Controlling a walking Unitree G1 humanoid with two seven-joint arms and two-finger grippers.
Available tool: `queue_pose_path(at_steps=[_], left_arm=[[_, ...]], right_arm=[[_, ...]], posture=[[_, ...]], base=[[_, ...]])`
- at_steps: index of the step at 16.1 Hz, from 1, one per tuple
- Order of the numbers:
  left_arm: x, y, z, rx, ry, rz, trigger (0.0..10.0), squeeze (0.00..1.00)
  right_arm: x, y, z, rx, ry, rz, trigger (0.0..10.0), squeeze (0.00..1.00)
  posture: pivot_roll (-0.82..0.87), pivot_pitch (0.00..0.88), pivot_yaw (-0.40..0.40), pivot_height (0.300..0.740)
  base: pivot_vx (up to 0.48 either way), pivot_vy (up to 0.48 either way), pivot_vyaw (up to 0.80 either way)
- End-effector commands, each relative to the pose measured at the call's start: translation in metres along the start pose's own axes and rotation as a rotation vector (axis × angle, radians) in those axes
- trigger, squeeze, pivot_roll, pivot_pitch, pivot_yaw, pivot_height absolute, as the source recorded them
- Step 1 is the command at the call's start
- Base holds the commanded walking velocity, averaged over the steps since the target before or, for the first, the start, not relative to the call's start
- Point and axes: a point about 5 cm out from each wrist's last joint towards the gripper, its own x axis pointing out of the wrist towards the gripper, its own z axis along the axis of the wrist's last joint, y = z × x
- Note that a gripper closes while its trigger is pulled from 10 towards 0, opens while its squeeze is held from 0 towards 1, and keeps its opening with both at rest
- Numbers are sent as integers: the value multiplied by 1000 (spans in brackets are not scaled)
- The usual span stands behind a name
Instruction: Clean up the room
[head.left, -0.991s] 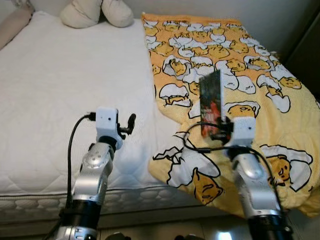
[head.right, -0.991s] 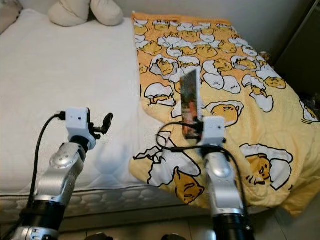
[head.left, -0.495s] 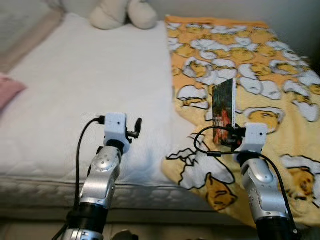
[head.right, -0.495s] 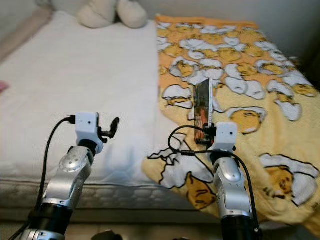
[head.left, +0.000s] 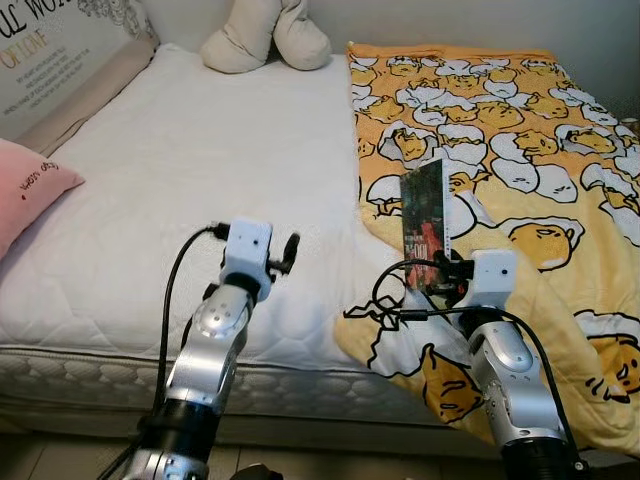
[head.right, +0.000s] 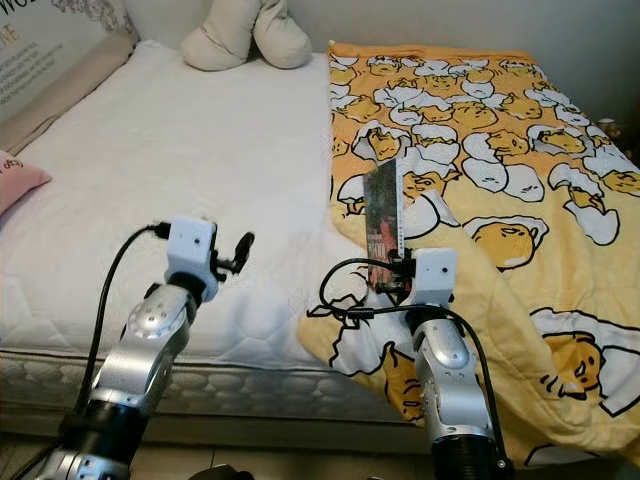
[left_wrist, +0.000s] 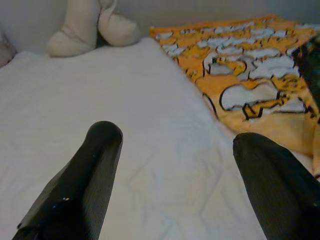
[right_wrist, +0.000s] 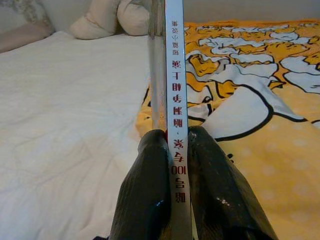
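Observation:
My right gripper (head.left: 437, 275) is shut on a thin book (head.left: 424, 222), which it holds upright above the front part of the yellow blanket (head.left: 520, 150). The right wrist view shows the book's white spine (right_wrist: 176, 95) with red and black characters, pinched between both black fingers (right_wrist: 145, 200). My left gripper (head.left: 290, 250) is open and holds nothing; it hovers over the white mattress (head.left: 200, 170) near its front edge. In the left wrist view its two fingers (left_wrist: 85, 185) stand wide apart above the mattress.
A cream plush pillow (head.left: 265, 35) lies at the head of the bed. A pink cushion (head.left: 30, 190) rests on the mattress's left edge, beside a lettered pillow. The yellow blanket with egg cartoons covers the bed's right half and hangs over the front.
The camera has swung left, bringing the pink cushion and the lettered pillow into view. Both arms have moved a little, and the book stays in my right gripper.

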Motion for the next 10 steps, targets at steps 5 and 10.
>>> queue_pose_path(at_steps=[5,10], left_arm=[[5,9,2,-19,13,38,10000,0],[1,10,-10,-95,67,111,10000,0]], right_arm=[[7,6,16,0,-81,33,0,0],[6,-1,14,23,-74,11,0,0]], posture=[[-48,0,9,740],[-50,0,14,740]], base=[[0,480,0],[0,480,0]])
